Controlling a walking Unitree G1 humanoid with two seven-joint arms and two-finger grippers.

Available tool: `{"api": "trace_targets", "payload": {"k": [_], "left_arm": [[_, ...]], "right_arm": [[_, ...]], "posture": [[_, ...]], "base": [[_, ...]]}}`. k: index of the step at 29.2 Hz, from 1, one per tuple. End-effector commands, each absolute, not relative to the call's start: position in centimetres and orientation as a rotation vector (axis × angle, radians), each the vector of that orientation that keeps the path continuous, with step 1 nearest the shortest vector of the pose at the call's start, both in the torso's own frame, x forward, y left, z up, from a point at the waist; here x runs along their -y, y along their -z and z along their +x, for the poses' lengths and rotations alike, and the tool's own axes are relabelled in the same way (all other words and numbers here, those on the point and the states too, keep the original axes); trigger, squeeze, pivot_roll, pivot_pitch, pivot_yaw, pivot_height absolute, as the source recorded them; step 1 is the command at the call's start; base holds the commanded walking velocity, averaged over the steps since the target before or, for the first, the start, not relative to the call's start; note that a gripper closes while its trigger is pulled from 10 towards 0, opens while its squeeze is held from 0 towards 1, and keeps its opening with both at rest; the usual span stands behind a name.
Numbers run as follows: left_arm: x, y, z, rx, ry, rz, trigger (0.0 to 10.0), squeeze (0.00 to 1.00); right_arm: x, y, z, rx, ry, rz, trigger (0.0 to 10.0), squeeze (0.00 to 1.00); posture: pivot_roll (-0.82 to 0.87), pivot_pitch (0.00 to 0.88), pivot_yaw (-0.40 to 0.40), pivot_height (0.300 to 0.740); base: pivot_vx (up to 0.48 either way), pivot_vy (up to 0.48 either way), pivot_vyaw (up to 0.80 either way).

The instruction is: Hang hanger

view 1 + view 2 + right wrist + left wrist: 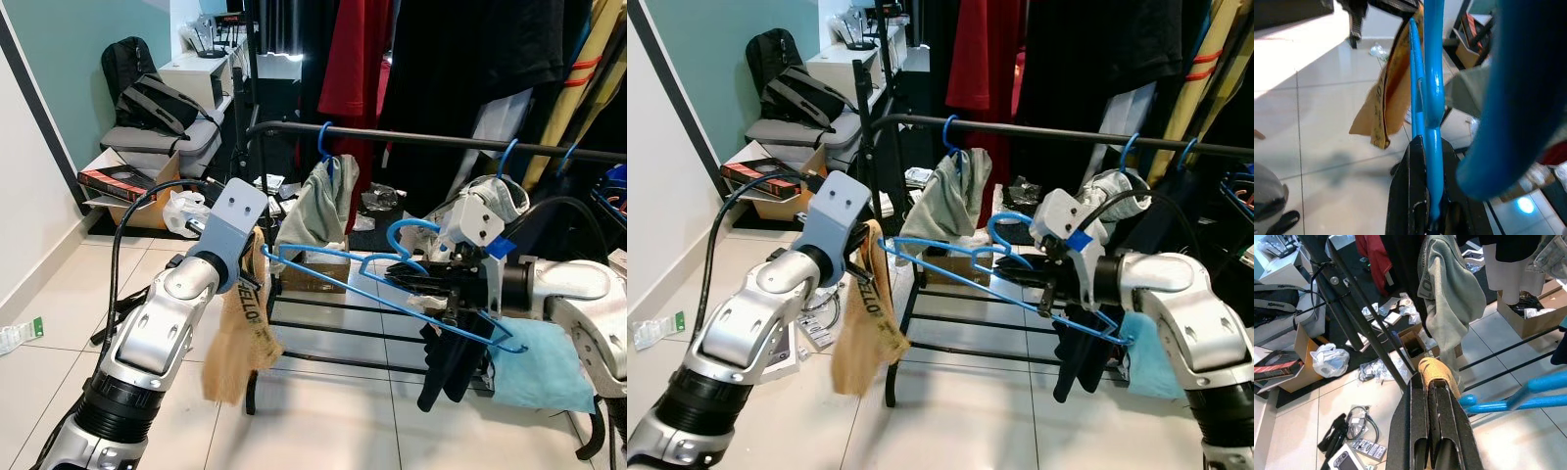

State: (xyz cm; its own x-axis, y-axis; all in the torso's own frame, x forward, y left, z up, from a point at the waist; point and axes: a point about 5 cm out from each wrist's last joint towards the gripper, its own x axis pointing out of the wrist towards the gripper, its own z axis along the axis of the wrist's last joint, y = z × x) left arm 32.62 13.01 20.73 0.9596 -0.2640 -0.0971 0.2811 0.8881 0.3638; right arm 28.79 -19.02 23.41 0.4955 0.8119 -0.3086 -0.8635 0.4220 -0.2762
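Note:
A blue plastic hanger (pixel 411 222) lies nearly flat between my arms, below and in front of the black clothes rail (pixel 431 140). My right gripper (pixel 423 284) is shut on it near the hook, and the right wrist view looks along the hanger's blue bar (pixel 1433 73) in the fingers (pixel 1418 161). The hanger's far tip reaches my left gripper (pixel 253 257), which is shut on a tan cloth (pixel 240 343) printed "HELLO" that hangs towards the floor. The cloth's top edge (pixel 1436 369) is pinched between the black fingers (pixel 1418 396). A dark garment (pixel 451 362) dangles under the right gripper.
A grey-green garment (pixel 318 201) hangs on another blue hanger from the rail, and a second blue hook (pixel 506 155) sits further right. Red and black clothes hang behind. Low rack bars (pixel 333 304), a turquoise cloth (pixel 544 377) and boxes crowd the floor, and a backpack (pixel 147 98) rests on a grey seat.

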Motion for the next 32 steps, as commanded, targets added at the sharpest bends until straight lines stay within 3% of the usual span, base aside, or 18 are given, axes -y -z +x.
{"api": "trace_targets", "payload": {"k": [1,32], "left_arm": [[-12.64,-21.43,32.57,-0.025,0.293,0.399,10.0,0.0],[-12.56,-21.76,32.59,-0.018,0.289,0.401,10.0,0.0]], "right_arm": [[18.56,-24.05,28.63,-0.104,-1.069,-0.414,10.0,0.0],[18.15,-23.59,28.0,-0.187,-1.098,-0.407,10.0,0.0]], "posture": [[-0.09,0.0,0.015,0.74],[-0.09,0.0,0.014,0.74]], "base": [[0.0,0.0,0.0],[0.0,0.0,0.0]]}}
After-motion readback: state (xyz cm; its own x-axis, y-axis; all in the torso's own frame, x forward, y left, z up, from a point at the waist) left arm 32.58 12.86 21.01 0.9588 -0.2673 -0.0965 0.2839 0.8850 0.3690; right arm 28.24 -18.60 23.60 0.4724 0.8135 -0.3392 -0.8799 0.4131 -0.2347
